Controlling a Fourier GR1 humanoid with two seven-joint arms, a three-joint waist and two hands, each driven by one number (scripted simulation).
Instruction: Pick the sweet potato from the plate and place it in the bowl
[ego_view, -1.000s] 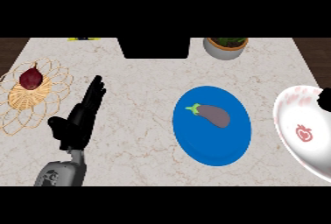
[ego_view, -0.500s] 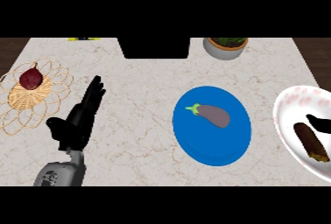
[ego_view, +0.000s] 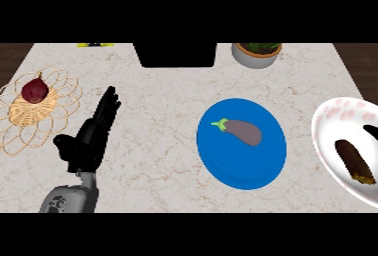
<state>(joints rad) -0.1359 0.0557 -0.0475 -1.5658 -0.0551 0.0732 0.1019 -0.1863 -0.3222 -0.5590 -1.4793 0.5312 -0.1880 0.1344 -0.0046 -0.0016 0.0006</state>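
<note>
The sweet potato is lying inside the white bowl at the counter's right edge, not on the blue plate, which is carrying only an aubergine. So the placing is looking as good as done, and the step in hand is, by my judgement, getting the right hand clear. That is going best if the hand is rising straight up over the rim before swinging away, so that nothing is nudging the sweet potato or tipping the bowl (it is sitting close to the counter's edge).

The left hand is resting on the counter at the left, its fingers straight and held together, thumb out to the side, touching nothing.

Much is being cut off at the right. Only a dark sliver is showing above the sweet potato, probably the right hand; whether it is open or closed I cannot tell. The bowl's far side is also running out of view.
</note>
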